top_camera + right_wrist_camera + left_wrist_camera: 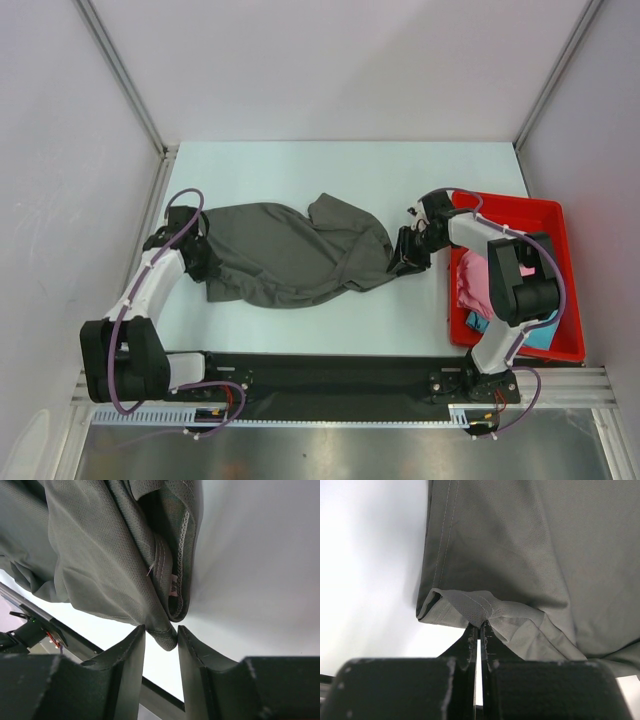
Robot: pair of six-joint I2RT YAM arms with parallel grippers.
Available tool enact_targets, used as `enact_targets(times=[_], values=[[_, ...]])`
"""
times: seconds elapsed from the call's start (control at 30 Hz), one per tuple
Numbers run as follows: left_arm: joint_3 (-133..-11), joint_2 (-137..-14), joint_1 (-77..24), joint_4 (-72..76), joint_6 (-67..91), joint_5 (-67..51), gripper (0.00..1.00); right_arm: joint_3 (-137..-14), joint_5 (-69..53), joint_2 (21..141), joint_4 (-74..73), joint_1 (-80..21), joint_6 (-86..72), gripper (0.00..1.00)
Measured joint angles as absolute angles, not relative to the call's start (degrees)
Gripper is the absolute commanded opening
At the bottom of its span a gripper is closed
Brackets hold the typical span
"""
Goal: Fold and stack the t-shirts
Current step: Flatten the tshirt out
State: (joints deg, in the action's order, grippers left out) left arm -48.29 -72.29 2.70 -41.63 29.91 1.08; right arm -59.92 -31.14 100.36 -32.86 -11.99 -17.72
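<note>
The dark charcoal-grey t-shirt [290, 250] lies crumpled and stretched across the white table between both arms. My left gripper [200, 255] is at its left end, shut on a folded hem [480, 625] of that grey t-shirt [530, 545]. My right gripper [405, 255] is at the shirt's right end. Its jaws stand apart, with a small fold of the grey t-shirt [100, 545] hanging between the right gripper's [160, 630] fingertips. A pink t-shirt [472, 285] and a turquoise-blue t-shirt [540, 335] lie bunched in the tray, partly hidden by the right arm.
The red tray [540, 215] sits at the table's right edge, next to the right arm. A black strip [320, 375] runs along the near edge between the arm bases. White walls close in the back and both sides.
</note>
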Motion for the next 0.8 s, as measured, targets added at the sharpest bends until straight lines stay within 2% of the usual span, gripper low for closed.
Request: enact_targets(times=[0.07, 0.13, 0.17, 0.2, 0.37, 0.53, 0.8], values=[[-48.3, -72.3, 2.7, -41.6, 29.9, 1.1, 0.0, -59.9, -31.1, 100.4, -32.7, -12.0, -17.8, 0.32], [-48.2, -72.3, 2.7, -41.6, 29.9, 0.8, 0.0, -59.9, -31.2, 100.5, -32.5, -12.0, -17.8, 0.24], [-48.1, -72.2, 2.7, -41.6, 29.9, 0.6, 0.0, -59.9, -31.3, 100.6, -32.4, -12.0, -17.9, 0.17], [-48.0, -72.1, 2.7, -41.6, 29.9, 0.5, 0.0, -59.9, -31.4, 100.7, -32.3, -12.0, -17.9, 0.0], [-47.9, -70.2, 2.7, -42.8, 29.9, 0.4, 0.0, -61.5, -30.1, 100.4, -33.9, -12.0, -19.5, 0.0], [-48.6, -65.5, 2.7, -46.4, 30.6, 2.8, 0.0, -68.6, -25.8, 95.4, -37.6, -11.6, -27.1, 0.0], [-60.2, -61.4, 2.7, -47.9, 33.2, 4.7, 0.0, -82.5, -26.4, 89.5, -27.5, -7.0, -46.0, 0.0]])
